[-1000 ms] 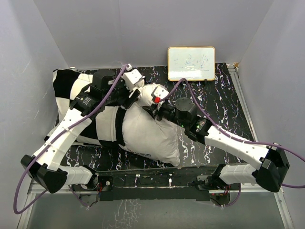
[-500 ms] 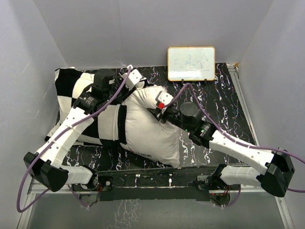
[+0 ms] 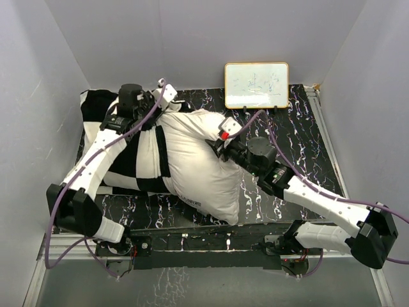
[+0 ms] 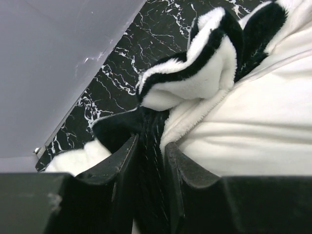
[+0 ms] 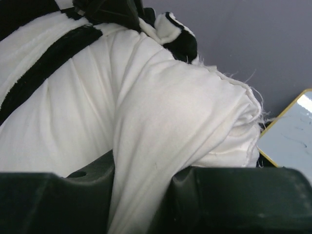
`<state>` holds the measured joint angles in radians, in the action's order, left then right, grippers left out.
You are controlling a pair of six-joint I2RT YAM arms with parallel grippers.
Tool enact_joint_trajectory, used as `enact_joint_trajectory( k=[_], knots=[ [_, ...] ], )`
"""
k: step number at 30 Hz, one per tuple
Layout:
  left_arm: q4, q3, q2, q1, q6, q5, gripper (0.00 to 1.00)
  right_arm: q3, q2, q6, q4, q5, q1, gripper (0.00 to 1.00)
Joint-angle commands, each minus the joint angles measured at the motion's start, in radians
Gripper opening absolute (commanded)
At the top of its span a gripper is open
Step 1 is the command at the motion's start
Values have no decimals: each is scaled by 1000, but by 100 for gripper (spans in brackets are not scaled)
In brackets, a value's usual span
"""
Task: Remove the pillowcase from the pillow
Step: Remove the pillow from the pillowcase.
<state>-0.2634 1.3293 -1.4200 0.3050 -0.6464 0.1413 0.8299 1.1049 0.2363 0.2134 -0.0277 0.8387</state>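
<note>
Pillowcase: likely soft, plush, light; best held at bunched edge, upper left, nipped in left gripper.
Pillow: squashy; corner fold clamped by right gripper.

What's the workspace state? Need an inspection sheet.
Surface: black marbled tabletop.
Job's things: pillow partly out of the checkered pillowcase, which is bunched on its left end.
Clutter: small whiteboard at the back wall.
Grippers: left gripper shut on a pillowcase fold; right gripper shut on pillow fabric.
Cables: purple cables run along both arms.
Surroundings: plain grey walls on three sides.
</note>
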Motion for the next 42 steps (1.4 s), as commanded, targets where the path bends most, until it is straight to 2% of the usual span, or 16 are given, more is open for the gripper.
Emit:
enact_joint_trajectory(
  k=[1,4,6,7,8,9,10,11,12,14,17,20,23,30,35,42],
  knots=[
    [122,103,-78,-231,-104,-210,12,-18,-152,-107,127,7,-149,8],
    [120,117,-90,-266,-118,-202,11,-42,-158,-186,150,32,-231,8],
    [94,105,-85,-269,-128,-181,15,-40,-140,-219,146,31,-261,8],
    [62,101,-75,-270,-125,-147,24,-32,-127,-235,137,20,-277,8],
    [19,105,-63,-269,-120,-98,40,-19,-106,-258,125,4,-295,8],
    [-22,110,-44,-267,-110,-27,65,6,-80,-282,107,-6,-316,8],
    [-65,116,-19,-264,-103,52,81,37,-45,-305,68,-7,-345,8],
    [-100,121,10,-257,-101,145,88,78,-6,-329,32,1,-372,8],
    [-137,129,40,-245,-108,226,91,126,38,-356,-3,12,-398,8],
    [-212,153,106,-198,-131,370,91,224,122,-405,-71,48,-437,8],
    [-364,209,155,-43,-159,423,92,354,240,-443,-148,107,-452,8],
    [-481,179,194,119,-185,410,91,493,368,-485,-278,135,-464,8],
    [-529,73,245,218,-267,372,91,607,467,-528,-389,162,-478,8],
    [-632,-86,309,370,-542,334,90,645,540,-538,-425,183,-485,8],
    [-606,-189,338,446,-745,285,90,680,589,-562,-468,213,-499,8],
    [-412,-358,390,554,-940,214,89,739,635,-574,-534,215,-507,8]
  ],
)
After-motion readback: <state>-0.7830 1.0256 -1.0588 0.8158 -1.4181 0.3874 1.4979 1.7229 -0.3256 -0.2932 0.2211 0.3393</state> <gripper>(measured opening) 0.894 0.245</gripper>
